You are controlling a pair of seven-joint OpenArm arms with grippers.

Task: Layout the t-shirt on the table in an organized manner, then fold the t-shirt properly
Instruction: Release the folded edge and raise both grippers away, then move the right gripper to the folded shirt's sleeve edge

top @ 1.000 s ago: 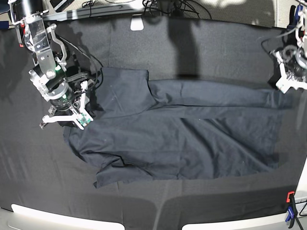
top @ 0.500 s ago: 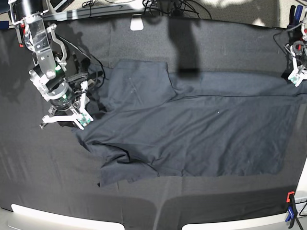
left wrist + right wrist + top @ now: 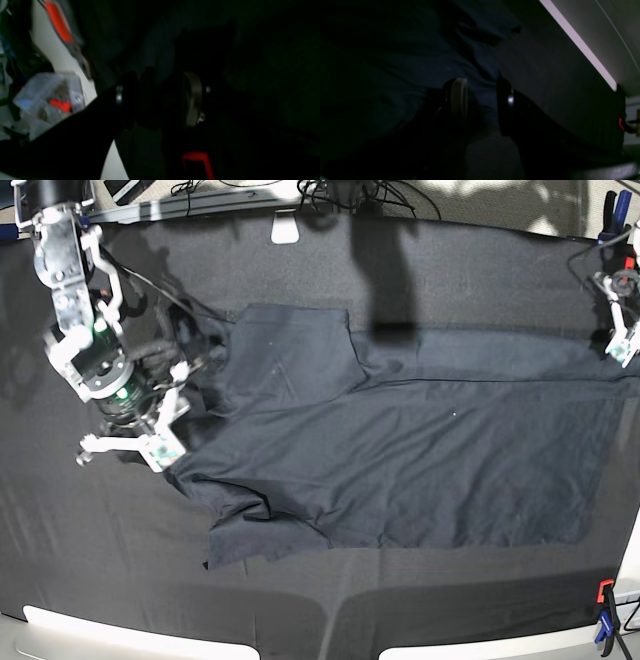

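- base view: the left tool (image 3: 622, 330) hangs at the counter's far right edge; its wrist view shows the jaws apart, empty.
- right tool (image 3: 128, 448), jaws parted, sits at the shirt's left edge; it holds nothing.
- the dark charcoal-grey thin t-shirt (image 3: 400, 450) lies spread but creased on the black cloth-covered counter (image 3: 60, 560); one corner remains bunched, folding not begun.

We take this for a robotics lab: tangled black cables (image 3: 340, 192) behind the black cloth-covered table (image 3: 420, 260), red-handled clamp (image 3: 605, 592) gripping its corner.

Dark charcoal t-shirt (image 3: 400, 450) lying spread and wrinkled across black-clothed table (image 3: 300, 270), one edge lying below right gripper's fingers (image 3: 457, 97)
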